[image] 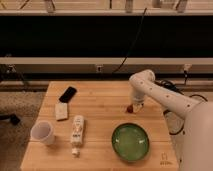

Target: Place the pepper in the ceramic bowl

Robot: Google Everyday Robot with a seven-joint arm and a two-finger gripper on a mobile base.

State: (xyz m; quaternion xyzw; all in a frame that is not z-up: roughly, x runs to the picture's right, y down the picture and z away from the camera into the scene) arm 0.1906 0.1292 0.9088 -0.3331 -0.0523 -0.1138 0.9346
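Note:
The green ceramic bowl (pixel 130 142) sits on the wooden table (pixel 100 107) at the front right. The dark-red pepper (pixel 130 108) lies on the table behind the bowl, only partly showing under the arm's end. My gripper (pixel 136 105) points down right at the pepper, at table height, on the right side of the table. The white arm comes in from the right edge.
A white cup (pixel 42 133) stands at the front left. A white tube (pixel 77 130) lies next to it. A small white block (pixel 61 111) and a black phone (pixel 67 93) lie at the back left. Behind the table runs a dark rail with cables.

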